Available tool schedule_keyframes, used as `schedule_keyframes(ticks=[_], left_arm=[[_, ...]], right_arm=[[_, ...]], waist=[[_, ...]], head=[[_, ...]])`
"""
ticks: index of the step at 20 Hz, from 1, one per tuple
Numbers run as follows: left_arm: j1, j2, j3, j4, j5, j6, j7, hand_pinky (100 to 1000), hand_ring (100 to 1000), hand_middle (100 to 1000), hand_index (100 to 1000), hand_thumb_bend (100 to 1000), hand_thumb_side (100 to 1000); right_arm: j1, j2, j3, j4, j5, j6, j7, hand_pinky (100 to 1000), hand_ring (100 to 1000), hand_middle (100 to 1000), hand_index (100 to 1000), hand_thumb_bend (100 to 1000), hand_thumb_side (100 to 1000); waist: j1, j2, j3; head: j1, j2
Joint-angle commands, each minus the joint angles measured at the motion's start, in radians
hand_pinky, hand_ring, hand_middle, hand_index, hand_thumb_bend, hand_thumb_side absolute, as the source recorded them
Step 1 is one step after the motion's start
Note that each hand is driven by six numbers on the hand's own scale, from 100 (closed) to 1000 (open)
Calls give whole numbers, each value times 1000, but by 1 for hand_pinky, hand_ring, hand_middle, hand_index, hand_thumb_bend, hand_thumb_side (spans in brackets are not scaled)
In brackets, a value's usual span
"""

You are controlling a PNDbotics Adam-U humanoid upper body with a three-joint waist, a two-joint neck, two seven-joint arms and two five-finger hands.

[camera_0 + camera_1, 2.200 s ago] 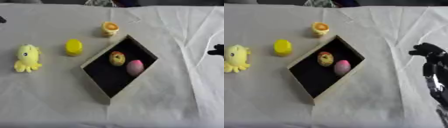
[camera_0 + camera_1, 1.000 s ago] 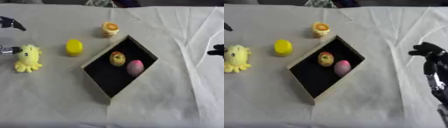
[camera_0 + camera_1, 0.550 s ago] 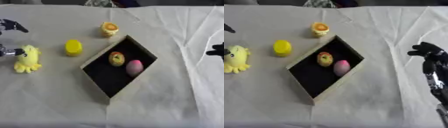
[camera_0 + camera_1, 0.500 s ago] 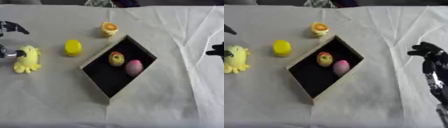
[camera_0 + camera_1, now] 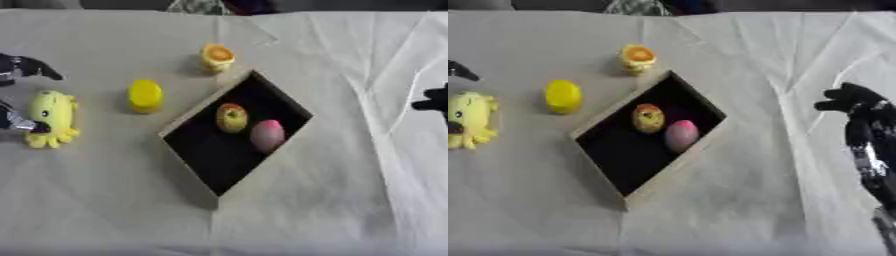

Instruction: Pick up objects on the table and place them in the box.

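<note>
both views look steeply down from the robot's head onto the cloth-covered tabletop [image 5: 105, 200], facing forward, with its far edge along the top of each picture. they share nearly the whole scene: the box [image 5: 234, 131] sits mid-frame in both. the left eye view shows more of the left side, where the left hand [image 5: 19, 70] shows at the edge; the right eye view takes in more of the right, with the right hand [image 5: 852, 100] and forearm.

I seem to work at a staged test table [image 5: 105, 200] — white creased cloth [image 5: 798, 50], toys, dark backdrop beyond.
</note>
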Motion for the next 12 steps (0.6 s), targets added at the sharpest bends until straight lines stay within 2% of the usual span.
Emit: schedule_keyframes(ticks=[1,3,6,8,12], left_arm=[[-12,13,11,13,-44,-122,-96,868,905,808,900,557,501],[-12,6,10,24,-64,-122,-96,848,889,798,882,531,425],[-9,-2,7,39,-87,-114,-102,824,872,785,850,519,219],[-9,-6,5,42,-90,-110,-105,805,860,774,837,485,243],[-3,-3,-4,17,-58,-104,-118,766,834,750,801,359,282]], right_arm=[[-5,-8,-2,-14,2,7,-4,1000,729,748,871,100,607],[-7,-8,-1,-14,-1,7,-6,1000,727,747,869,100,606],[-8,-7,-2,-14,-2,4,-7,1000,727,746,868,100,606],[-7,-6,-3,-14,-2,4,-7,1000,726,745,868,100,606],[-6,-3,-2,-14,1,8,-7,1000,725,745,867,100,608]], waist=[[11,-19,-1],[11,-18,-2],[10,-17,-4],[10,-17,-4],[9,-16,-3]], head=[[3,4],[4,4],[5,4],[7,4],[9,4]])
